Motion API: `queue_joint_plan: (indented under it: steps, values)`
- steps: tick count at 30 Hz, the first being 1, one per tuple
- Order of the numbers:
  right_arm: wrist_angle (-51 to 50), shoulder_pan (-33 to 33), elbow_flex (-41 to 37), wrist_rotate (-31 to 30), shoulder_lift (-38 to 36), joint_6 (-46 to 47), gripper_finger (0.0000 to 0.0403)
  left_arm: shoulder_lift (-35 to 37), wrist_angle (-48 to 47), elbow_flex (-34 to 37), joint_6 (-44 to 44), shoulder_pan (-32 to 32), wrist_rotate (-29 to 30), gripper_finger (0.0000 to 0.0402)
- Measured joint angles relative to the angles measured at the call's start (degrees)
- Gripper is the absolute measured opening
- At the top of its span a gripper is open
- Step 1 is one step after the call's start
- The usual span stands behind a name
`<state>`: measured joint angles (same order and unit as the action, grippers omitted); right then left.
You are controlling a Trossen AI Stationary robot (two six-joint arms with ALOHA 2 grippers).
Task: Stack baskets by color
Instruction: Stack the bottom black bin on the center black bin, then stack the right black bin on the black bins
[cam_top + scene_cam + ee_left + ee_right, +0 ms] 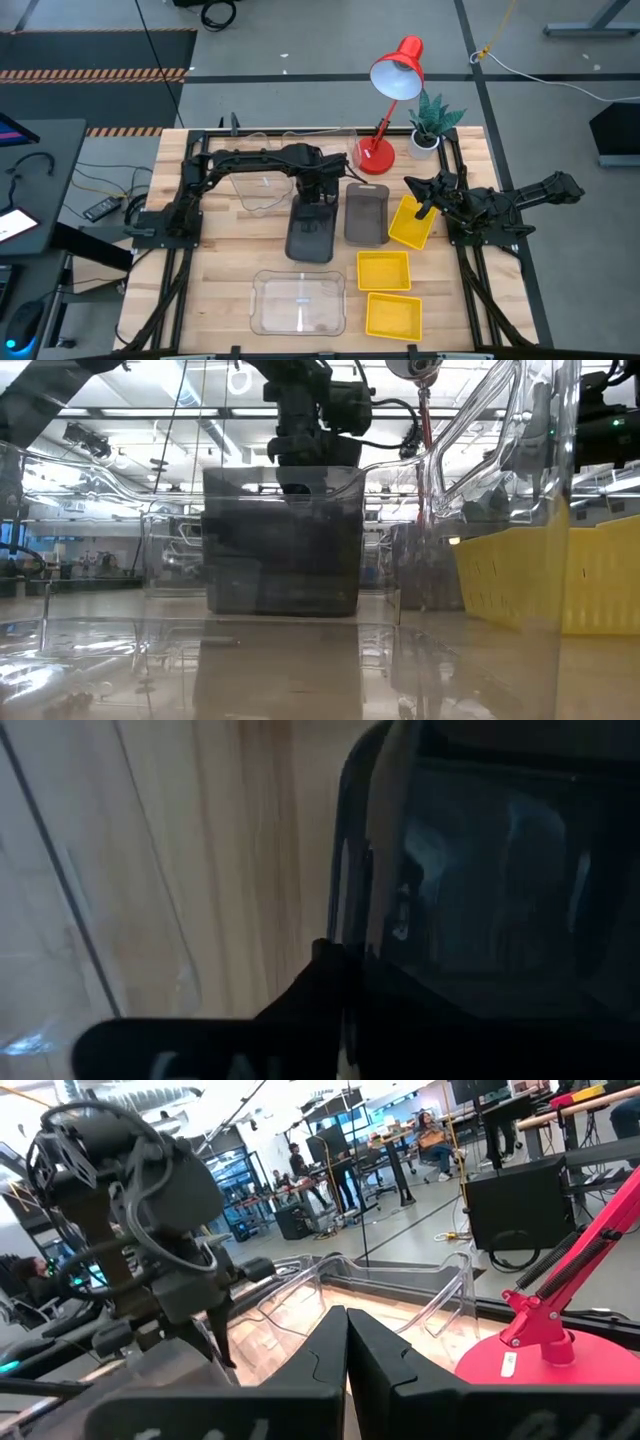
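A dark grey basket (pixel 311 238) (pixel 285 550) stands by its base on the wooden table's middle. My left gripper (pixel 318 192) (pixel 345 995) points down over its far end, shut on the far wall. A second dark grey basket (pixel 367 213) lies just to its right. Three yellow baskets lie right of that: one tilted (pixel 411 222), one flat (pixel 384 270), one near the front edge (pixel 393 315). One clear basket (pixel 298 301) lies at the front, two more at the far side. My right gripper (pixel 346 1325) is shut on nothing, level at the table's right (pixel 418 192). My left gripper has the dark grey basket's far end wall at its rim (pixel 350 890), one finger inside the basket and one outside. The fingers come from above, pointing down. The basket sits level with its base on the table.
A red desk lamp (pixel 385 150) and a small potted plant (pixel 432 125) stand at the far right, close behind the grey baskets. The front clear basket fills the low view's foreground (pixel 480 480). Bare wood shows at the table's left front (pixel 215 280).
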<state>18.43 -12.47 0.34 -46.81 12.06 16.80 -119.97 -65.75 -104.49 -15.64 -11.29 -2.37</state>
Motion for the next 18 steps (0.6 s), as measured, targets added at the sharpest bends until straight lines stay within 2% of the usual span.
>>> queue_joint_plan:
  steps: [8, 11, 14, 18]
  values:
    - [-0.08, 0.0, 0.0, -0.02, 0.02, 0.0, 0.0012, -0.03, -0.3, -0.73, 0.02, 0.02, 2.42, 0.016]
    - [-0.08, 0.02, 0.02, 0.0, 0.02, 0.0, 0.0012, 0.03, 0.36, -2.63, 0.32, 0.27, 2.58, 0.0196]
    - [-0.08, 0.0, 0.01, -0.01, 0.02, 0.0, 0.0012, 0.03, 3.12, -4.01, 1.2, 1.42, 2.67, 0.0212]
    - [-0.08, 0.01, 0.01, -0.02, 0.02, 0.0, 0.0012, 0.03, 8.31, -5.14, 2.03, 4.19, 2.58, 0.021]
